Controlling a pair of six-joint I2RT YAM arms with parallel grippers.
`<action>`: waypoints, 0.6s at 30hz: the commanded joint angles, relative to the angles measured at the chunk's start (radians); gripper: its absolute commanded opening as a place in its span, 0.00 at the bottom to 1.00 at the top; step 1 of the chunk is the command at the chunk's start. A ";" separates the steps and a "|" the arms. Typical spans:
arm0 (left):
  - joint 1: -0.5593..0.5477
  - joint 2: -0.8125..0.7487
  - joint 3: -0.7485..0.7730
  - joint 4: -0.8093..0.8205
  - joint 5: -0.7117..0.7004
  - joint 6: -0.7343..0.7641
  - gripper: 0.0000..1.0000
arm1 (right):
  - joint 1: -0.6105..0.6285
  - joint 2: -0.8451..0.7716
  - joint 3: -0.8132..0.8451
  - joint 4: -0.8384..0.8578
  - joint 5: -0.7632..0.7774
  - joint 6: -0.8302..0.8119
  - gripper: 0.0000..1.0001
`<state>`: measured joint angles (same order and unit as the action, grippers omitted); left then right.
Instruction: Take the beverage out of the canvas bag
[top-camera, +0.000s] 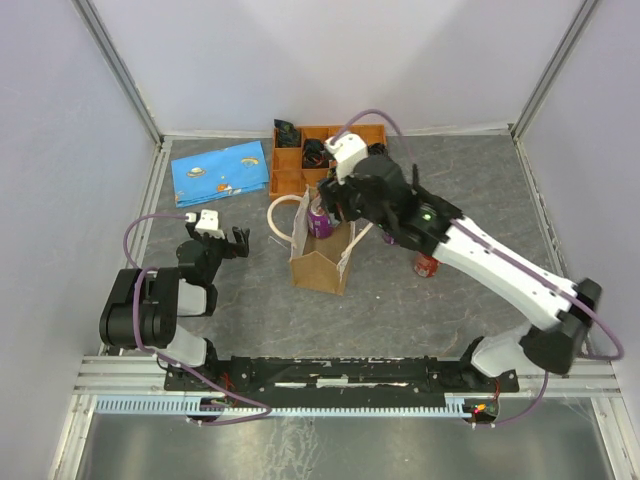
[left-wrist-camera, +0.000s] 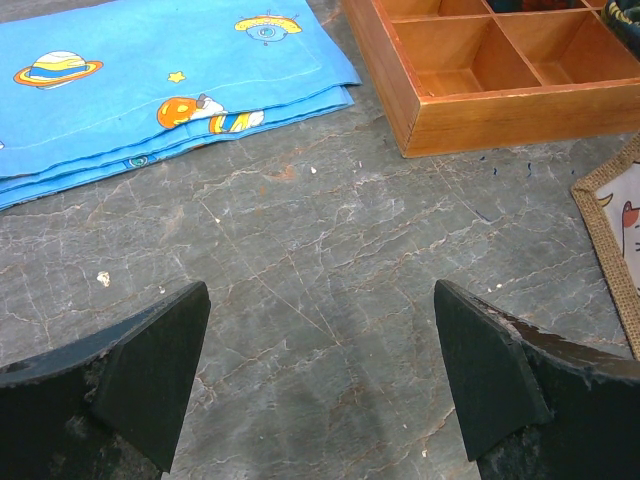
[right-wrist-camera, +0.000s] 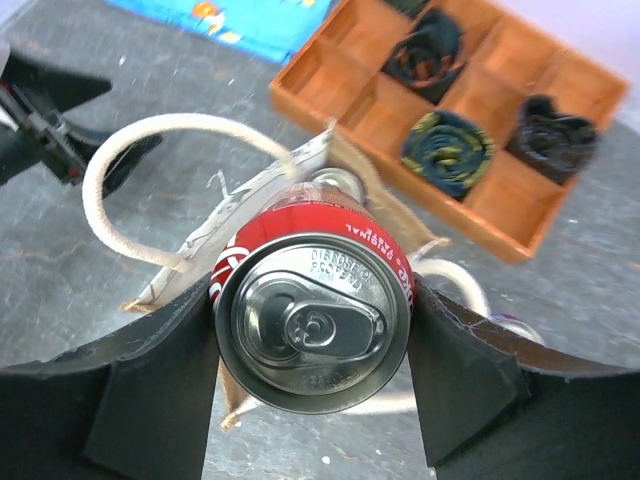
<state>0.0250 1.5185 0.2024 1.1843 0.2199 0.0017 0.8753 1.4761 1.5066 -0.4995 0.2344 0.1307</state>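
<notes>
My right gripper (right-wrist-camera: 312, 330) is shut on a red cola can (right-wrist-camera: 312, 318), one finger on each side, its silver top facing the camera. The can sits right over the open mouth of the tan canvas bag (right-wrist-camera: 392, 205), whose cream rope handles (right-wrist-camera: 140, 150) flop outward. Behind it, a second can's silver top (right-wrist-camera: 335, 180) shows inside the bag. From above, the bag (top-camera: 320, 262) stands mid-table with a purple can (top-camera: 318, 218) at its mouth, and the right gripper (top-camera: 342, 205) is over it. The red can is hidden there. My left gripper (left-wrist-camera: 320, 330) hangs open over bare table, left of the bag.
An orange wooden compartment tray (top-camera: 290, 160) with rolled dark items stands behind the bag. A blue space-print cloth (top-camera: 220, 170) lies at the back left. A small red object (top-camera: 427, 264) sits on the table under my right forearm. White walls enclose the table.
</notes>
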 joint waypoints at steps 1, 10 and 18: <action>0.004 -0.004 -0.003 0.056 0.013 0.049 0.99 | 0.000 -0.176 -0.060 0.146 0.181 -0.047 0.00; 0.004 -0.004 -0.002 0.056 0.013 0.049 0.99 | -0.005 -0.373 -0.177 0.096 0.592 -0.075 0.00; 0.004 -0.004 -0.003 0.056 0.013 0.049 0.99 | -0.099 -0.467 -0.316 -0.009 0.582 0.062 0.00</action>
<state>0.0250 1.5185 0.2024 1.1839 0.2199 0.0017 0.8146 1.0607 1.2232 -0.5240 0.7925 0.1123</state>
